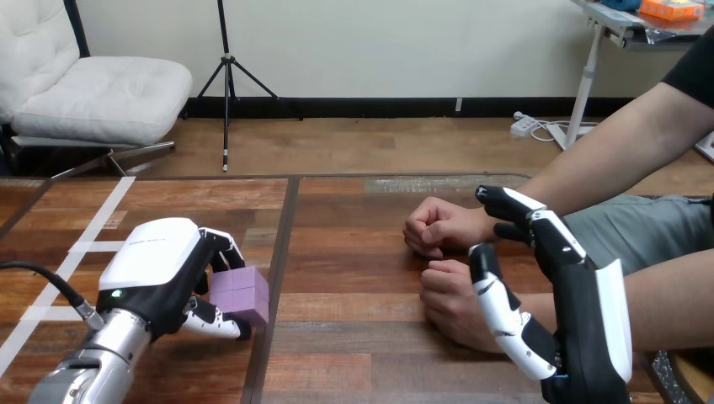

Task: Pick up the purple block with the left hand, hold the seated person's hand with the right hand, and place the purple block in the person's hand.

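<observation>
Pickup barely begun: left hand (160, 273) curled round purple block (244, 295) on the table (354, 337) at left, right hand (589, 311) open-fingered just beside the person's nearer hand (450, 299), a closed fist, gripping nothing; lifting clear, hand-holding and handover seemingly all ahead.

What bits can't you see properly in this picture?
- Head view: the left side of the purple block, hidden by the left hand curled round it; whether it rests on the table is unclear.
- The person's nearer hand: its wrist is behind the right hand; touching or not, cannot tell.
- The right hand's base, cut off by the bottom edge.
</observation>
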Controlling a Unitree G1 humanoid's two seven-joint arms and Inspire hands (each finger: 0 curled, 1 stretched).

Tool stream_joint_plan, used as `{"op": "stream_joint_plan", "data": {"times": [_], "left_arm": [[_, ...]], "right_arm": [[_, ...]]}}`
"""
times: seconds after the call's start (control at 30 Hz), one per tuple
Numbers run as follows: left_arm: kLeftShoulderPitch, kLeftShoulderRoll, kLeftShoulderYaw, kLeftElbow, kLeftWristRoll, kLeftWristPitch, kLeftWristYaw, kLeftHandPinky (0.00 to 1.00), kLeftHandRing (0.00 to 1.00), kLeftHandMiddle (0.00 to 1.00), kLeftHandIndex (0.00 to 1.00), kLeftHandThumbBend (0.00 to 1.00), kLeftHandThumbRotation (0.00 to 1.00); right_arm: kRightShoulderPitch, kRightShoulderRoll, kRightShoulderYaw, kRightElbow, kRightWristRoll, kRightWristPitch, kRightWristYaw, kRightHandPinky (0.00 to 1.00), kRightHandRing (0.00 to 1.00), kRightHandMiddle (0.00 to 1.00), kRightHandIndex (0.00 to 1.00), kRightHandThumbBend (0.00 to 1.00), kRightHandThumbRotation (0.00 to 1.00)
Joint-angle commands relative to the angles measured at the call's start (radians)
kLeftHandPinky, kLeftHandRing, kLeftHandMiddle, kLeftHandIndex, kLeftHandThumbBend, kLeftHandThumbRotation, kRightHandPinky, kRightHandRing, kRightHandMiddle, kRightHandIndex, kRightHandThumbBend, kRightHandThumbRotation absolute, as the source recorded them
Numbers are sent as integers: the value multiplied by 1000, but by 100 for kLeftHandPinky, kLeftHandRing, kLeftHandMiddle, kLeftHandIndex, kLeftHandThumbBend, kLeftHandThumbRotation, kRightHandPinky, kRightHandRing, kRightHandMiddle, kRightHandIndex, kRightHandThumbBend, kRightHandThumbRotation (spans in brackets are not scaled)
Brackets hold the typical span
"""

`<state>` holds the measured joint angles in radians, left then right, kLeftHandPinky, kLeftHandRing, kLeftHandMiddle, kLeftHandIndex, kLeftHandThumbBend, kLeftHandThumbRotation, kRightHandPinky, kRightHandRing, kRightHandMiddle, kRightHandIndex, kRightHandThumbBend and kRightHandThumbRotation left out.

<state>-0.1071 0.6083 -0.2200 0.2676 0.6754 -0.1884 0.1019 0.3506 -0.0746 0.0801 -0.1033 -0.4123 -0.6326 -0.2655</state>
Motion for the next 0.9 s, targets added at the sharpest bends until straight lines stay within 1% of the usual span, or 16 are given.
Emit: {"op": "stream_joint_plan", "data": {"times": [0.0, 0.07, 0.13, 0.2, 0.23, 0.27, 0.3, 0.33, 0.37, 0.43, 0.5, 0.57, 0.7, 0.8, 0.87], "left_arm": [[-32, 2, 29, -54, -2, -8, 19, 39, 43, 48, 48, 71, 0], [-31, 1, 28, -56, -2, -3, 15, 39, 43, 48, 48, 72, 0], [-32, 1, 28, -56, -2, 0, 13, 39, 43, 48, 48, 72, 0], [-31, 0, 27, -57, -1, 3, 11, 39, 44, 48, 48, 72, 0], [-31, 0, 27, -56, -1, 4, 11, 40, 44, 48, 48, 71, 0], [-31, 0, 27, -56, 0, 4, 11, 40, 44, 49, 48, 72, 0], [-31, 0, 26, -55, 0, 3, 12, 40, 44, 49, 48, 72, 0], [-31, 0, 26, -55, 1, 3, 12, 40, 44, 49, 48, 72, 0], [-31, 0, 26, -54, 1, 3, 13, 40, 44, 49, 48, 72, 0], [-31, 0, 26, -54, 1, 3, 13, 40, 44, 49, 48, 72, 0], [-31, -1, 26, -53, 0, 2, 13, 40, 44, 49, 48, 72, 0], [-30, -1, 26, -52, -2, -2, 14, 40, 44, 49, 48, 72, 0], [-31, 0, 25, -51, 0, -3, 15, 40, 44, 49, 48, 72, 0], [-31, 0, 25, -51, 0, -2, 15, 40, 44, 49, 48, 72, 0], [-31, 0, 25, -54, 1, 0, 14, 40, 44, 49, 48, 72, 0]], "right_arm": [[-50, -43, -29, -66, -19, 49, 43, 81, 85, 85, 83, 43, 51], [-47, -64, -42, -100, -52, 84, 65, 82, 87, 87, 85, 47, 48], [-46, -71, -47, -116, -66, 101, 76, 83, 87, 88, 86, 49, 46], [-44, -96, -61, -151, -109, 135, 98, 83, 88, 89, 87, 50, 45], [-42, -117, -73, -180, -143, 162, 119, 83, 89, 90, 87, 51, 45], [-40, -131, -81, -200, -165, 181, 134, 84, 89, 90, 88, 53, 43], [-39, -138, -85, -211, -177, 192, 142, 84, 90, 91, 89, 54, 42], [-38, -155, -94, -233, -198, 212, 163, 84, 90, 91, 89, 55, 41], [-37, -164, -100, -247, -211, 226, 176, 87, 91, 92, 90, 57, 38], [-36, -175, -104, -263, -224, 244, 190, 88, 92, 93, 91, 58, 36], [-35, -198, -116, -294, -252, 279, 225, 90, 93, 94, 92, 60, 36], [-34, -231, -134, -332, -282, 320, 275, 92, 94, 95, 93, 61, 36], [-36, -267, -156, -375, -297, 366, 336, 96, 96, 96, 94, 63, 34], [-40, -289, -170, -395, -298, 392, 369, 97, 96, 96, 93, 65, 33], [-49, -313, -188, -407, -304, 416, 399, 97, 96, 95, 93, 67, 31]]}}
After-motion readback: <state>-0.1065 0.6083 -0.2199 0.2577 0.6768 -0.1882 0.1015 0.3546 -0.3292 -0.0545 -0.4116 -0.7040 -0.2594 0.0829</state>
